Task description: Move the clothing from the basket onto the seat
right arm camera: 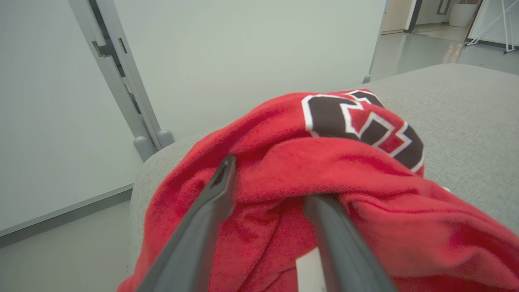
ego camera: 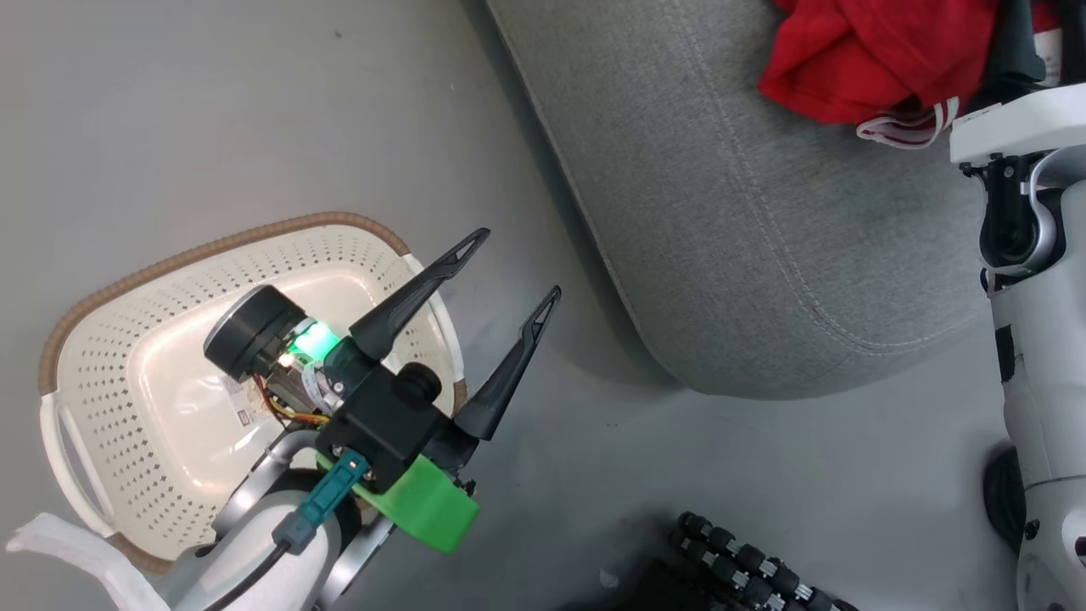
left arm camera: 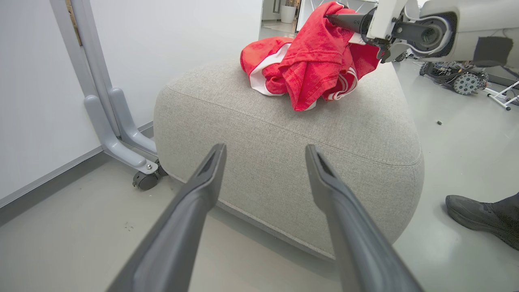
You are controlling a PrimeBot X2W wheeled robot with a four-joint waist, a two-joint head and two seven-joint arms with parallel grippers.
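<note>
Grey floor; basket looks bare. Clothing heaped on seat: soft, light, limp; best pinched at bunched top fold. Left gripper wide open, empty. Right gripper jaws parted, fold draped over one finger, unclamped

A dark shoe rests on the grey floor, a castered partition leg well apart.

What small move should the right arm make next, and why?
Probably draw the right gripper back, away from the clothing. Its jaws stand apart and the red pile rests on the seat, but a fold drapes over one finger, so a slow pull-out should free it. The basket has a bare visible floor.
</note>
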